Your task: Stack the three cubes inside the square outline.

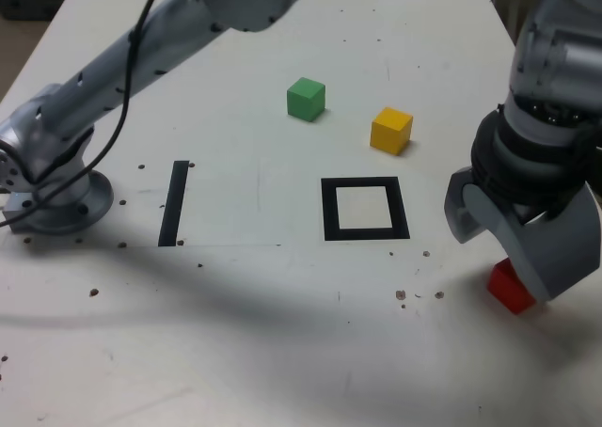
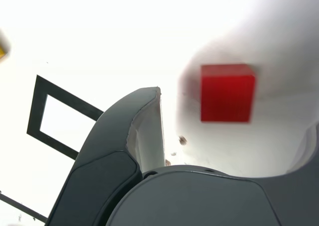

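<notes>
At the exterior view's right, the red cube [image 1: 509, 287] sits on the white table, partly hidden behind one finger of my gripper [image 1: 508, 253]. The gripper hangs just over it, jaws open and empty. In the wrist view the red cube [image 2: 228, 92] shows between the two fingers [image 2: 144, 131], untouched, with the gripper [image 2: 237, 111] spread wide around it. The square outline [image 1: 329, 209] lies mid-table with nothing inside it, and its black frame [image 2: 37, 111] also shows in the wrist view. The green cube [image 1: 306, 99] and yellow cube [image 1: 391, 130] rest apart behind the outline.
A straight black strip [image 1: 174, 202] lies on the table at the exterior view's left of the outline. The arm's base [image 1: 56, 182] stands at the far left, and its grey link [image 1: 141, 51] crosses above the back of the table. Small dark specks dot the front of the table.
</notes>
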